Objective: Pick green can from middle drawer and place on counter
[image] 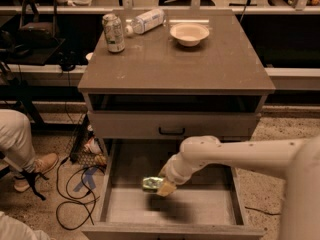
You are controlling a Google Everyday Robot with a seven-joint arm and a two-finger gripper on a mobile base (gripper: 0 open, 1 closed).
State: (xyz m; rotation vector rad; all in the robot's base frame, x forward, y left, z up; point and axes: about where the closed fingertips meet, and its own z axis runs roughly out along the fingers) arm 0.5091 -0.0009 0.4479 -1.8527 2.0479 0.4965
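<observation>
The grey cabinet (pixel 175 121) fills the middle of the view. Its counter (pixel 175 64) is a smooth, flat grey-brown slab, roughly square, with a few pale scuffs. Under the slab is a dark recess, then a closed drawer front (pixel 130 126) with a black curved handle.

Below that, the middle drawer (pixel 127 211) is pulled out. It is a wide grey wooden box with low side walls and a bare, flat floor, and its front edge is cut off at the bottom of the view.

The robot's arm (pixel 240 154) is a thick, rounded white shell that comes in from the lower right, where its bulk runs out of the picture. It tapers down into the drawer.

At the left edge are a person's pale trouser leg (pixel 12 139) and a tan shoe (pixel 40 165), both only partly seen. Dark cables (pixel 75 199) loop over the speckled floor beside them.

At the back of the counter are a shallow cream bowl (pixel 189 34), a clear plastic bottle (pixel 146 21) lying on its side, and an upright whitish can (pixel 113 32).

The gripper (pixel 163 186) is inside the middle drawer, left of centre. Its tan fingers are clamped on the green can (pixel 149 184), a small shiny metal cylinder lying sideways. The can hangs clear of the drawer floor, above a blurred shadow. Its right end is hidden by the fingers.
</observation>
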